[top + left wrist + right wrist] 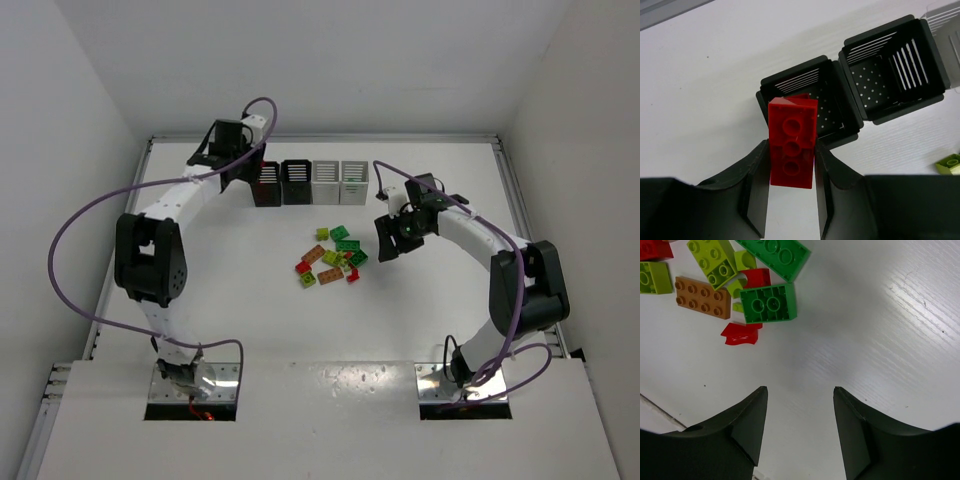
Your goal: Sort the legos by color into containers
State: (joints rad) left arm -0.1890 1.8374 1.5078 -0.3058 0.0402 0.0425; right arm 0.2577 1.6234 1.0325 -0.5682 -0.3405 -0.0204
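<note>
Looking down the left wrist view, we see the left claw (791, 147) clamped on a red lego (792, 135) at frame centre, its top edge overlapping the near rim of a black container (795, 80). A 2nd black container (867, 47) sits just beside it at upper right. Our right claw (800, 395) hangs with fingers apart over bare tabletop (880, 315), the loose legos (767, 302) clustered at upper left of its view.
</note>
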